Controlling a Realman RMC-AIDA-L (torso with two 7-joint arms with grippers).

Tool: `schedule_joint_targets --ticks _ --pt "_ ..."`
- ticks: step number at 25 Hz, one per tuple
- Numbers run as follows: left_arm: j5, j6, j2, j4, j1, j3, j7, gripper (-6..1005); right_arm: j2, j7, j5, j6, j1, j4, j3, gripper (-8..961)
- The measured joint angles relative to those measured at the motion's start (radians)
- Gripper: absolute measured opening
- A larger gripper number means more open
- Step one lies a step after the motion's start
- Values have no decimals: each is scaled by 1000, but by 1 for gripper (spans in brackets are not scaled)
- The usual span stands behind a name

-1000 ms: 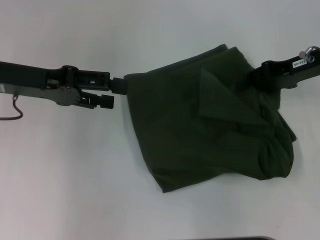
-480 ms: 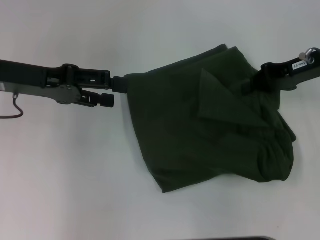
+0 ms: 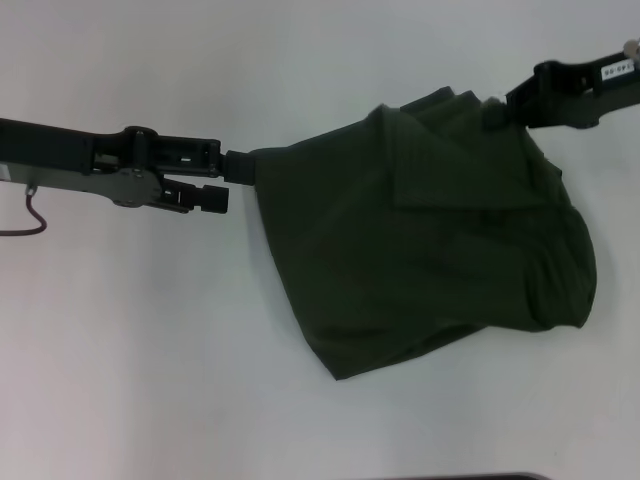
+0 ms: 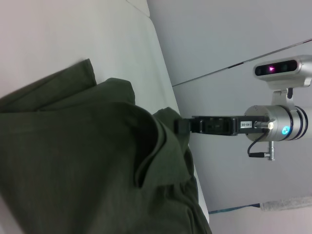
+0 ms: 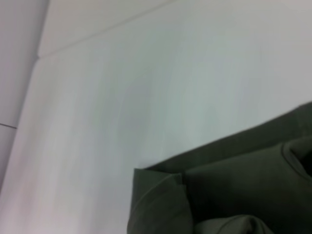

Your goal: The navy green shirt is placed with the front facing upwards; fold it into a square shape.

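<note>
A plain white table (image 3: pixel 150 340) fills the scene. Beyond its far edge stands a pale grey wall (image 4: pixel 234 34), crossed by a thin dark seam.

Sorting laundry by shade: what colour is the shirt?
Dark olive green shirt, plain; clearest in the head view.

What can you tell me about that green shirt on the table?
The navy green shirt is dark olive, soft-looking cloth, bunched and partly folded on the white table, plain side showing, no lettering visible. Layers overlap with a diagonal fold across the top and a rounded bulge at the robot's right. The left claw is open by its left edge; the right claw holds its far right corner, which looks lifted.
</note>
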Motion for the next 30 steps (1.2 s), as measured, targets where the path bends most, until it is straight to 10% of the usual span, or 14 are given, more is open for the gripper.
schedule_joint_targets --ticks 30 --pt "0 4 -1 -2 -12 -37 -9 950 -1 -57 40 279 6 56 -111 42"
